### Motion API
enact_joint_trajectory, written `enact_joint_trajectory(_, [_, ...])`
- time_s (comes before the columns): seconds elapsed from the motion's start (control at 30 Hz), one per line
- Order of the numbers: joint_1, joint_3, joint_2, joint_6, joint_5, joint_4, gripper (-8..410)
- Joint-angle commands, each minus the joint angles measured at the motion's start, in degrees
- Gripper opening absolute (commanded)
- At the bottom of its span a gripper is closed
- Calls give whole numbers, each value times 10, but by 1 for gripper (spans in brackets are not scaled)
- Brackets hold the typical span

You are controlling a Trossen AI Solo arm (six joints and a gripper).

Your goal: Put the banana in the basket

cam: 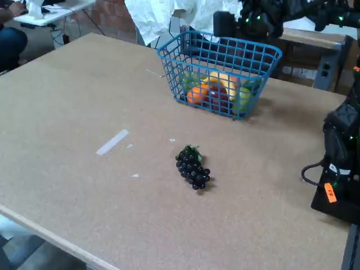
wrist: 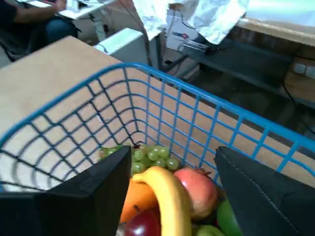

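The blue wire basket [wrist: 147,73] [cam: 220,56] stands at the far side of the table. The yellow banana [wrist: 170,199] [cam: 226,82] lies inside it on top of other fruit: an orange [wrist: 138,196], a reddish pomegranate [wrist: 199,189], a red apple [wrist: 145,223], green grapes [wrist: 152,157] and a green fruit [wrist: 226,219]. My gripper [wrist: 173,162] [cam: 250,31] hovers above the basket, open. In the wrist view its black fingers [wrist: 98,196] stand wide on either side of the banana, not touching it.
A bunch of black grapes [cam: 192,167] lies mid-table, with a white tape strip [cam: 112,142] to its left. The arm's base and cables [cam: 340,163] stand at the right edge. A person sits at a desk [cam: 11,28] beyond the far left corner. Shelving [wrist: 266,54] is behind the basket.
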Motion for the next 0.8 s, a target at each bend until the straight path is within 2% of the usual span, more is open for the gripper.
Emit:
enact_joint_trajectory(0.0, [6,0,-48,-8,-22,-27,167])
enact_joint_trajectory(0.33, [42,0,-170,-40,-21,-118,-5])
enact_joint_trajectory(0.77, [46,0,-269,-42,-21,-116,6])
